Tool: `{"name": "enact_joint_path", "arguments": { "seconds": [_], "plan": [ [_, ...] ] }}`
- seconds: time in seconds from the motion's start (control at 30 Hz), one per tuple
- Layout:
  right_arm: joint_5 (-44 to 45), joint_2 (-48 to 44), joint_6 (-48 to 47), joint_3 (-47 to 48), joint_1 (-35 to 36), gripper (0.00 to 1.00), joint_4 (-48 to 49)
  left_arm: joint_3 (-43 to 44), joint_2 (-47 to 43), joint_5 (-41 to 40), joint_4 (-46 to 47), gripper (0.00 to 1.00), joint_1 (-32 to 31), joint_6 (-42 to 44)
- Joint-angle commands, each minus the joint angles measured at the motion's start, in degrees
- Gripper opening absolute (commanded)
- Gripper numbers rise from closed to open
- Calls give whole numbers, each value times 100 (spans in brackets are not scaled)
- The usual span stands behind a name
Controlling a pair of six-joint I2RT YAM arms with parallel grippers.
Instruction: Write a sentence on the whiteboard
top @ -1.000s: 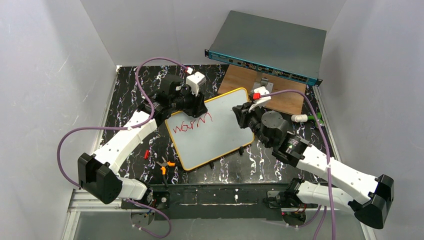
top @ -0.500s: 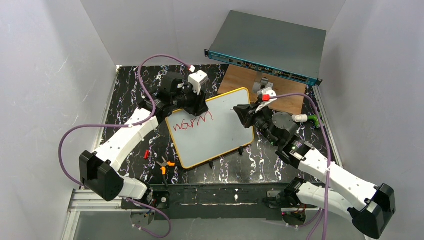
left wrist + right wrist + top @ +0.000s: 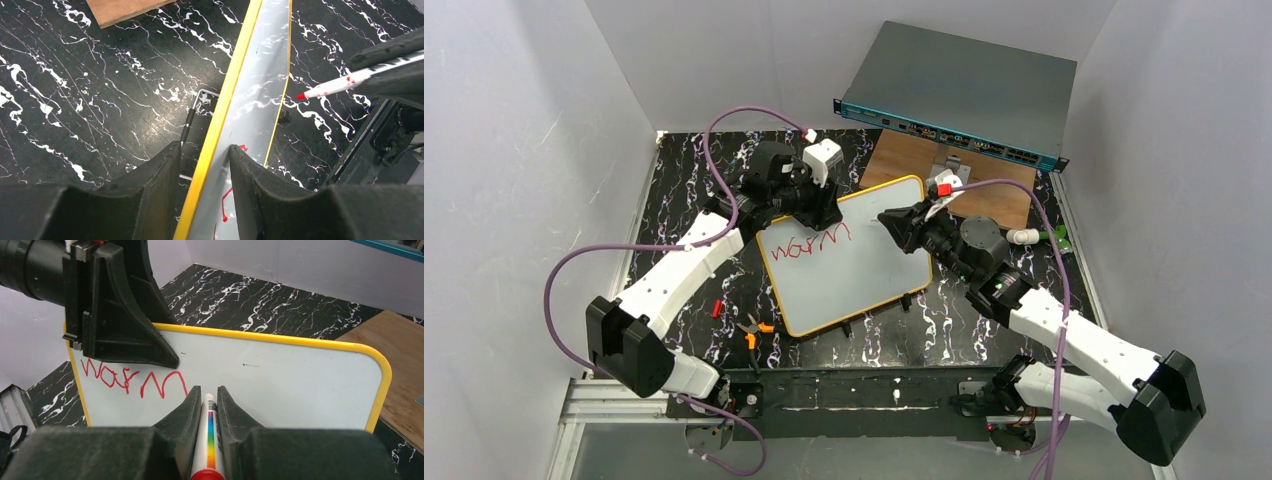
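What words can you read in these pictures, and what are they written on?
"warm": red handwriting on the whiteboard.
Markings on the teal front of the grey box: too small to read.
The marker: a rainbow stripe, but no words that can be read.

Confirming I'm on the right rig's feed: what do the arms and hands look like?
The left arm and right arm have white links and black joints. A purple cable runs along each. The left hand and right hand are black, each with two thick wedge-shaped fingers.
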Motion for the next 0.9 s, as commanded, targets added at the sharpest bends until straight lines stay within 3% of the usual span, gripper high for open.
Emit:
{"name": "enact_joint_path", "arguments": {
  "seconds": [0.0, 0.47, 0.77, 0.87],
  "plan": [
    [-172, 191, 102, 244, -164, 1, 510, 333, -28, -59, 127, 0, 0, 25],
    [-501, 674, 135, 691, -277, 1, 618, 277, -41, -65, 177, 0, 0, 5],
    [-919, 171, 120, 225, 117, 1, 325, 231, -42, -131, 261, 0, 0, -86],
    [-653, 116, 174, -23, 314, 1, 453, 221, -29, -118, 271, 0, 0, -115]
  ]
}}
